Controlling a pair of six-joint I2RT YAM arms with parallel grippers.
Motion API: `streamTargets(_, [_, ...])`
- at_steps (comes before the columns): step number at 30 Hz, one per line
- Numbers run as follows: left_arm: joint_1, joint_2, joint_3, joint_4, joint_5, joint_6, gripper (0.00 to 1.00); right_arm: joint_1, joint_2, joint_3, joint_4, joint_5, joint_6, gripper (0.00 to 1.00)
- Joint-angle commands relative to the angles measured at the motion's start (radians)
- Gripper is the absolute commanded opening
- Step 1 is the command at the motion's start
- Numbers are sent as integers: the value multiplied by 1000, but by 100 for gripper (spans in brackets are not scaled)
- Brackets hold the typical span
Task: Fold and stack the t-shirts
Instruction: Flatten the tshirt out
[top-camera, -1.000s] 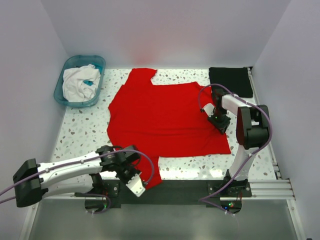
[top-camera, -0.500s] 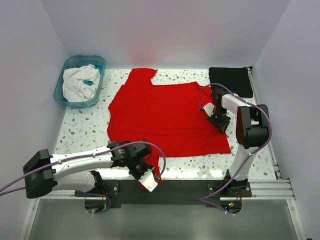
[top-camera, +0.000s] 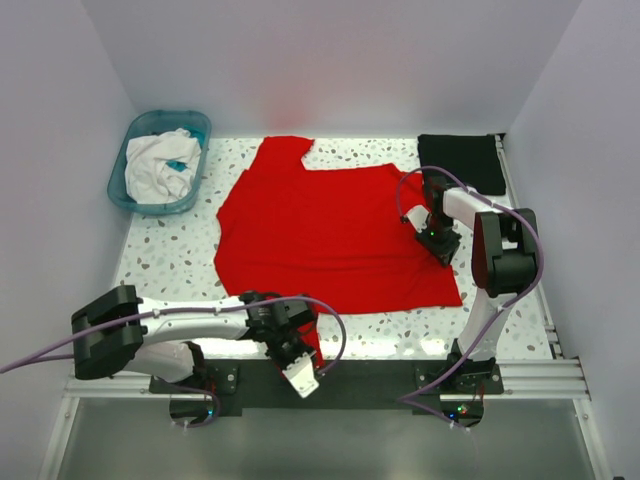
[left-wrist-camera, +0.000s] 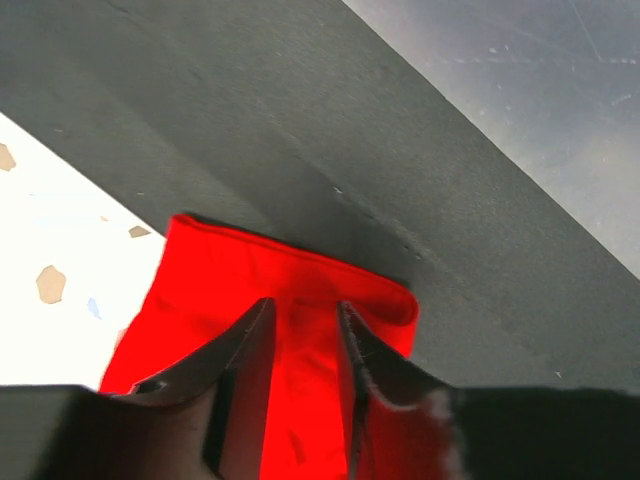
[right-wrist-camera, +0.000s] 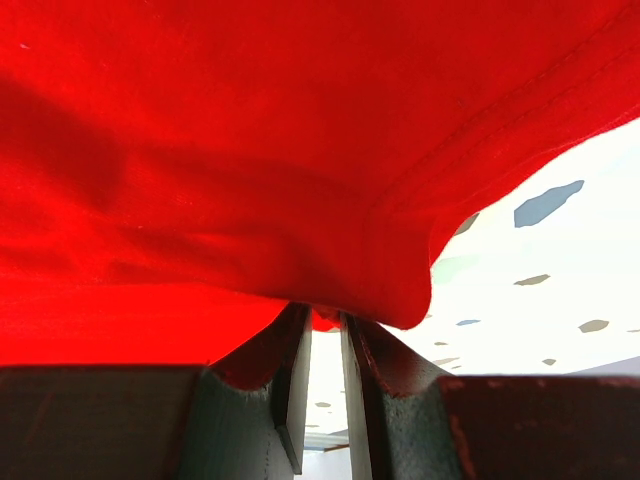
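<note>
The red t-shirt (top-camera: 330, 230) lies spread out on the speckled table, and one sleeve (left-wrist-camera: 290, 290) reaches the black strip at the near edge. My left gripper (top-camera: 307, 346) stands over that sleeve. Its jaws are open a little (left-wrist-camera: 303, 315), with red cloth lying between the fingers. My right gripper (top-camera: 433, 240) is at the shirt's right edge and is shut on a fold of the red cloth (right-wrist-camera: 325, 318), which drapes over its tips. The black t-shirt (top-camera: 461, 160) lies as a flat folded rectangle at the back right.
A teal basin (top-camera: 141, 204) holding white cloth (top-camera: 160, 168) stands at the back left. A black strip (top-camera: 380, 375) runs along the near table edge between the arm bases. White walls close in the table on three sides.
My left arm has swung right along the near edge and its jaws have parted. The red sleeve it gripped now lies at the table's edge. The right arm has stayed put.
</note>
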Motion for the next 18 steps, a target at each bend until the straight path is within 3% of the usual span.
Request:
streamTargets(1, [-6,0,-16,-7,18,62,31,-5,18,0,72,-7,0,22])
streamTargets(9, [-8,-54,20,-72,30,43,0,-5,29,11,72,-11,-6,22])
streamTargets(18, [-18,-224,94,-405,20,118,0,-5,28,19,71,-7,-26,21])
